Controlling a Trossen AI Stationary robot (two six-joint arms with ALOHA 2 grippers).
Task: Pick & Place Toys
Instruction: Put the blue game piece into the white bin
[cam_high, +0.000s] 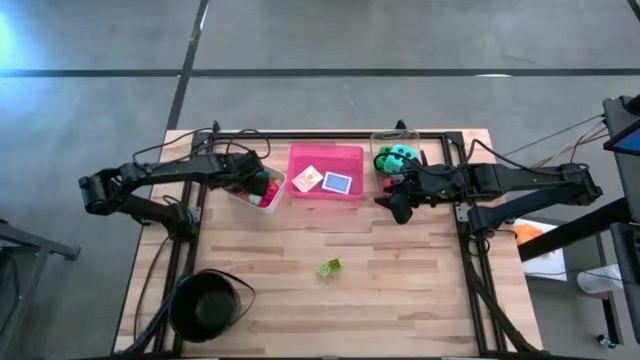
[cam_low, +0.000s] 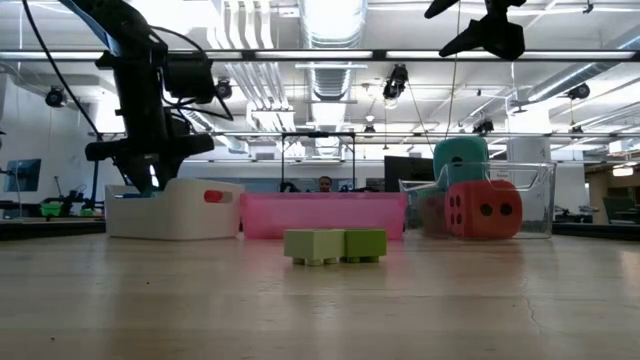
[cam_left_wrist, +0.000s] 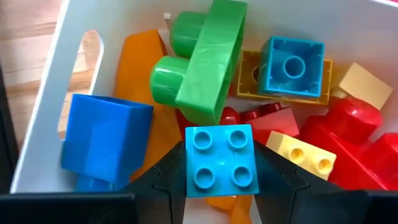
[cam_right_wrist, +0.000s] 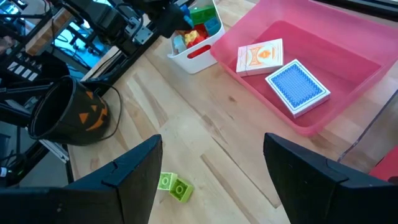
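1. High view: the left gripper (cam_high: 262, 187) is hanging over the white tray (cam_high: 256, 190) of bright blocks at the back left of the table. The right gripper (cam_high: 397, 207) is hovering above bare wood just in front of the clear tray (cam_high: 397, 143) holding the teal die (cam_high: 398, 155). The pink tray (cam_high: 326, 172) is sitting between them, carrying an orange-backed card (cam_high: 306, 179) and a blue-backed card (cam_high: 337, 183). Two green blocks are lying together near the table's middle, and a black bowl (cam_high: 204, 305) is standing at the front left
2. Low view: the green blocks are resting flat on the table, well apart from both arms. The red die (cam_low: 484, 209) is sitting in the clear tray with the teal die on top of it
3. Left wrist view: the left gripper's fingers (cam_left_wrist: 161, 180) are pinching a light blue four-stud block (cam_left_wrist: 220, 160) from both sides, just above the jumble of green, red, yellow and blue blocks in the white tray
4. Right wrist view: the right gripper's fingers (cam_right_wrist: 311, 168) are standing spread wide, holding nothing and touching nothing, with the green blocks (cam_right_wrist: 174, 186) lying on the wood below and between them
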